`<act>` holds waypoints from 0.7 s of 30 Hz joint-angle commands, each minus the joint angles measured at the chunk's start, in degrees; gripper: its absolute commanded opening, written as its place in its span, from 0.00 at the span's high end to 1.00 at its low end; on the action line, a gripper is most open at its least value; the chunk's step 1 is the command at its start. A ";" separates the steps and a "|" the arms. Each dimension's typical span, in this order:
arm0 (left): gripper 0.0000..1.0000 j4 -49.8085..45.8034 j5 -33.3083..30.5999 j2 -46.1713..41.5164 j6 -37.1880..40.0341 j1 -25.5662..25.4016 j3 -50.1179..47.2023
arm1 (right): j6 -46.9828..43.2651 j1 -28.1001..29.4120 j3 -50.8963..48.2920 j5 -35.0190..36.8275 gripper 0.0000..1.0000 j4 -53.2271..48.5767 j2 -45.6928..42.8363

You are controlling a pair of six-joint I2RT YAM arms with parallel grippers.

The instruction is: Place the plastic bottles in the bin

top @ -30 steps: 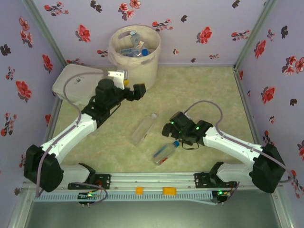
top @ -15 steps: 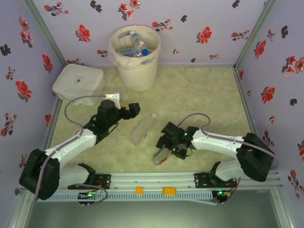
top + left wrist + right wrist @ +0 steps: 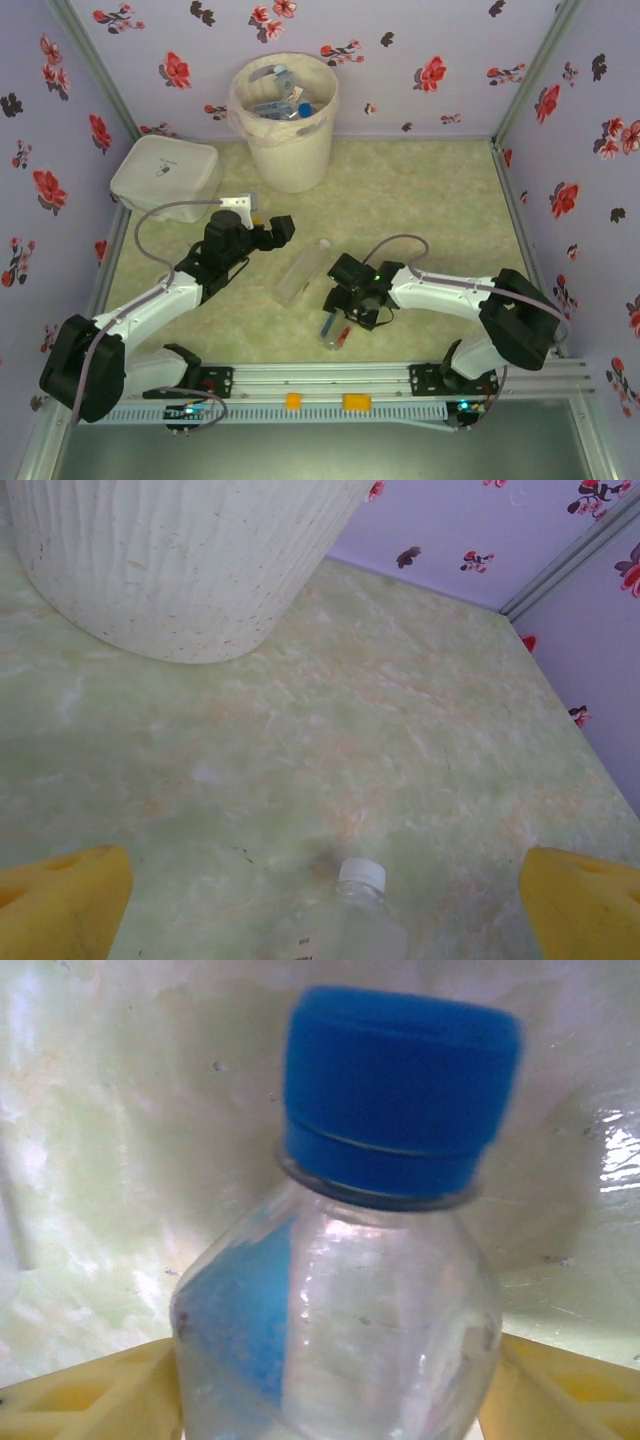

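The right gripper [image 3: 330, 1400] is narrowed onto the clear plastic bottle with a blue cap [image 3: 345, 1290], yellow fingers [image 3: 90, 1400] against both of its sides. The bottle lies on the green marbled table surface [image 3: 430, 190]. Just to its left lies a clear plastic bottle with a white cap [image 3: 303, 272], faced by the wide-open left gripper [image 3: 281, 229]. The tall round cream-coloured plastic bin [image 3: 285, 140] stands at the back wall across open table, a flat white rounded-square box [image 3: 165, 172] to its left. One second earlier the right jaws stood wide, farther right, and the left gripper was near the bin.
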 commanded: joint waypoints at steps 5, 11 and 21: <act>0.00 0.75 -4.58 -0.66 -2.22 -0.14 0.50 | -3.67 0.45 3.78 3.84 0.35 -4.05 2.01; 0.00 0.58 -6.19 -1.76 -3.23 0.21 -0.32 | -3.64 0.40 2.43 2.67 0.30 -1.65 3.93; 0.00 0.39 -7.78 -2.73 -5.60 3.45 -2.42 | -8.12 -0.07 4.68 4.30 0.53 -3.68 3.50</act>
